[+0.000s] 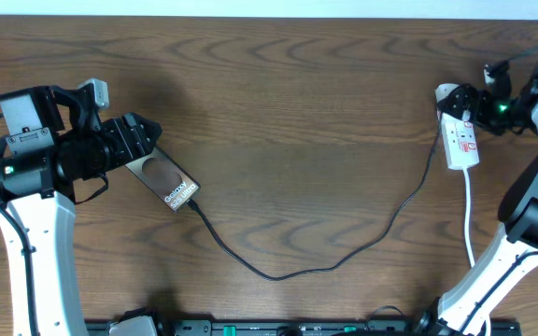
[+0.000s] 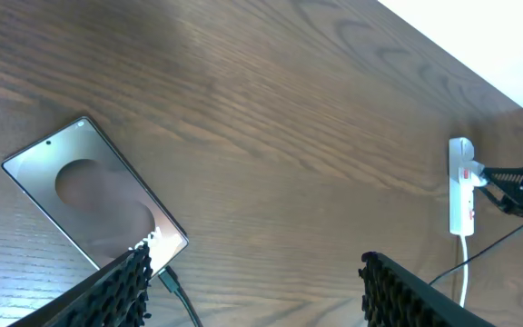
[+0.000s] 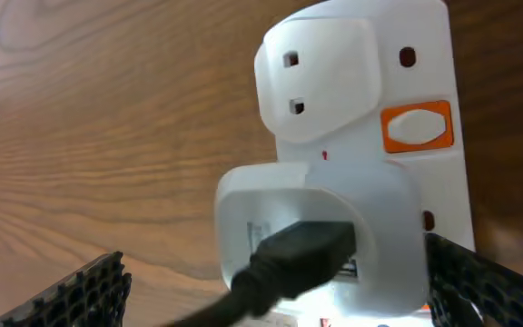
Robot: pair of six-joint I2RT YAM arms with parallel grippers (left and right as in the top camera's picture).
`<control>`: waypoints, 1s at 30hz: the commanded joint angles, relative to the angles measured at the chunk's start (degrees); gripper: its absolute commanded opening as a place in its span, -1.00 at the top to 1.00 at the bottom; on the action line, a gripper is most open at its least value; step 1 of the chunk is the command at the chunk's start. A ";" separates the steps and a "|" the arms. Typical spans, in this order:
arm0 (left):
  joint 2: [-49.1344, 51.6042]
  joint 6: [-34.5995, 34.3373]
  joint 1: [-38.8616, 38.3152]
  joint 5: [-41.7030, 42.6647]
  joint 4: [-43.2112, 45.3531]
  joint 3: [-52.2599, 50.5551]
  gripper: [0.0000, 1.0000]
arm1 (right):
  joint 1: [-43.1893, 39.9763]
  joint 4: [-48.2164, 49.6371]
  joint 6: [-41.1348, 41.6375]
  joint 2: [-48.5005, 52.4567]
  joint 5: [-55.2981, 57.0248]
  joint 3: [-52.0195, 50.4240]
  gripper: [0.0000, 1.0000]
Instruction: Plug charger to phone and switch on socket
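Left gripper [image 1: 148, 145] fingers spread open above the phone [image 1: 162, 177], left of frame; the charger [image 1: 278, 273] looks plugged in. Right gripper [image 1: 451, 103], fingers wide apart, flanks the socket [image 1: 462, 142], upper right; its orange switch [image 3: 416, 125] seems not yet pressed.

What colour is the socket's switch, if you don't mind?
The switch is orange on the white socket; the right wrist view shows it best.
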 commanded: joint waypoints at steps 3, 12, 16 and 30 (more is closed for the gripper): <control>-0.13 1.03 -0.24 -0.50 -0.20 0.02 -0.45 | 1.25 0.59 3.37 0.13 -2.12 1.01 -0.98; -0.13 1.68 -0.24 -0.50 -0.70 0.02 -0.45 | 1.29 1.31 7.19 0.13 -1.99 1.01 -0.98; -0.13 1.68 -0.24 -0.52 -0.81 0.02 -0.45 | 1.25 1.51 6.69 0.13 1.20 1.01 -0.98; -0.13 2.75 -0.24 -0.52 -2.03 0.02 -0.45 | 1.22 1.53 4.35 0.13 3.08 1.40 -0.98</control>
